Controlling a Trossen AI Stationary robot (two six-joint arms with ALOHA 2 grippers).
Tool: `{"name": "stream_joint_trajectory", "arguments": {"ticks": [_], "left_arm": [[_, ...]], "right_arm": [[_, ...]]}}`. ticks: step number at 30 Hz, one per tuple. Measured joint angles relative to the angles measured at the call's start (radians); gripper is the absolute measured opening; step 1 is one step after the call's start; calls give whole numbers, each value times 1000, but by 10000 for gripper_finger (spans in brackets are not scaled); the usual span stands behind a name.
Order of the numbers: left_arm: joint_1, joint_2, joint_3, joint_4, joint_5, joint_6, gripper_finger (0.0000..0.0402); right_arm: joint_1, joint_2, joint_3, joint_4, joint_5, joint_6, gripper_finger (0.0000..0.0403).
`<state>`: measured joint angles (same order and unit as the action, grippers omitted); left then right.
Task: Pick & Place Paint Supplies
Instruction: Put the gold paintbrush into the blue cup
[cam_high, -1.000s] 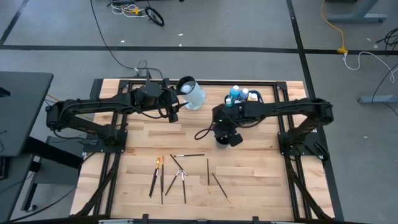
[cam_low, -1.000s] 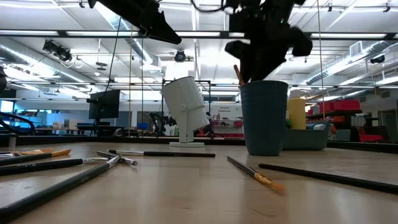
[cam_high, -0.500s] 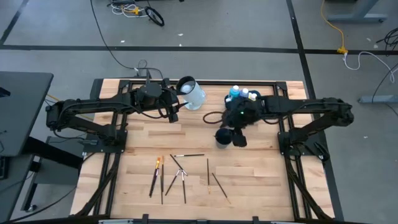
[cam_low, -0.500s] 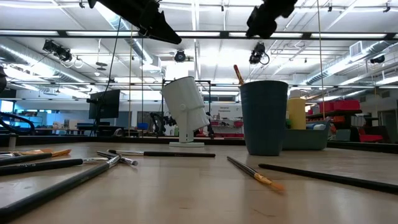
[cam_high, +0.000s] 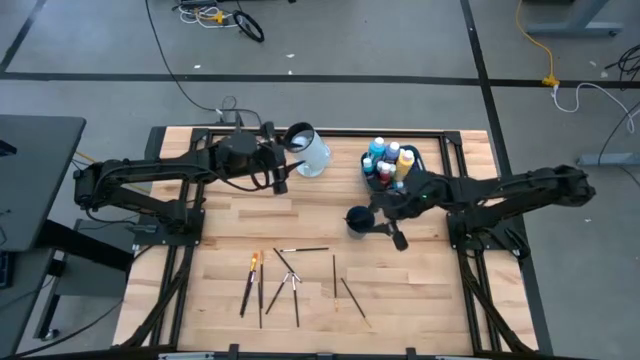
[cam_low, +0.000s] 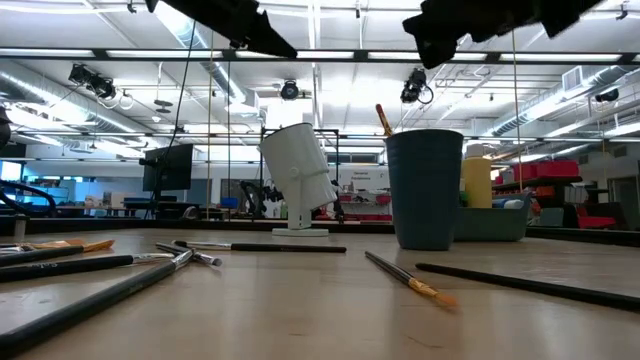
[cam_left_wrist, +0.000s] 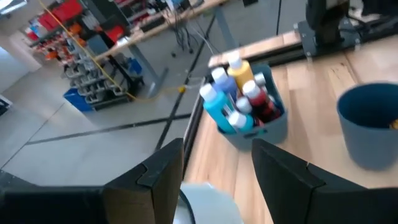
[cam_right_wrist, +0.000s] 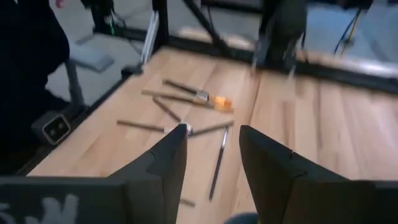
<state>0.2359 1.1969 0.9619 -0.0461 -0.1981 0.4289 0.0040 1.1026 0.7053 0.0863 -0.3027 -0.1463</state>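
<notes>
Paint bottles (cam_left_wrist: 239, 99) in tub (cam_left_wrist: 273, 127), plainest from left wrist

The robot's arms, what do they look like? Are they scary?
Not scary! Both arms are black and made of long, slim links joined at chunky joints, with thin black cables looping along them. The left gripper and the right gripper each end in two flat, dark, wedge-shaped fingers. I see no writing on them.
</notes>
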Motion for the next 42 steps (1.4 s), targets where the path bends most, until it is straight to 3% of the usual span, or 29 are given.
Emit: {"name": "stream_joint_trajectory", "arguments": {"ticks": [5,15,22,30,39,42], "left_arm": [[0,0,0,49,0,-24,198],[0,0,0,70,49,-36,198],[-8,0,1,40,112,-303,198],[-8,0,1,-226,170,-564,198],[-77,0,1,-817,215,-894,173],[-131,0,1,-945,207,-1029,164]], "right_arm": [[-3,-67,-139,189,16,-4,151],[-3,-108,-187,206,167,-16,151],[-3,-108,-187,208,220,-29,151],[-3,-107,-187,210,269,-104,151],[-3,-107,-187,211,269,-97,151],[-3,-107,-187,211,269,-97,151]]}}
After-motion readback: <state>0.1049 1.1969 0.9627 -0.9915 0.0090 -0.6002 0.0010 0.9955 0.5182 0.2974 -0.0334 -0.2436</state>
